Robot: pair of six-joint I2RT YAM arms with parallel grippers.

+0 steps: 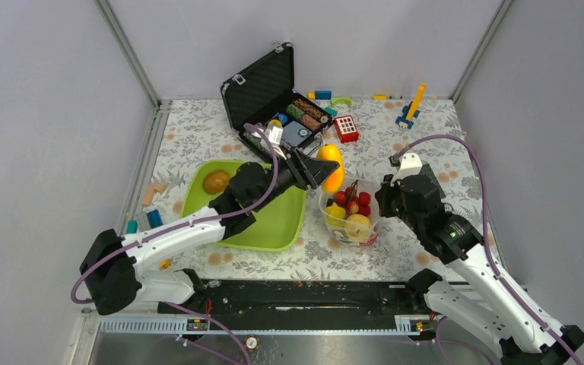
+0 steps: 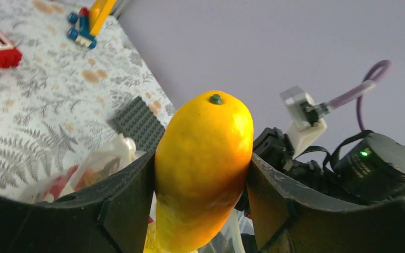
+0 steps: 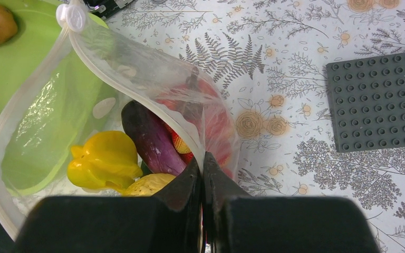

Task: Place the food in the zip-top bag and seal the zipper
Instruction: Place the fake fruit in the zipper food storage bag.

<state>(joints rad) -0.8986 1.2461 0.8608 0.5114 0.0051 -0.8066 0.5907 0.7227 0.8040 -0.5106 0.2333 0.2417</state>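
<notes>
Yellow-orange and mango-shaped, one toy fruit [image 1: 332, 167] is hanging clamped between the jaws of the left gripper [image 2: 201, 171], just above the mouth of the zip-top bag [image 3: 137, 74] at the centre of the overhead view. At the bag's right edge the right gripper [image 3: 202, 163] is pinching the rim, its jaws pressed tight on the plastic and holding the mouth wide.

Several pieces are already lying inside: a purple eggplant [image 3: 150, 137], a yellow pepper [image 3: 103, 161], a red berry cluster [image 1: 353, 199] and a pale yellow fruit [image 1: 358, 225]. One brown round piece [image 1: 216, 182] is sitting on the lime-green tray [image 1: 274, 224], left of centre, not yet bagged. The zipper [image 3: 20, 103] is gaping open, so sealing is not yet begun. Filling is looking well past halfway, by my judgement.

No brand, label or readable writing is showing anywhere.
</notes>
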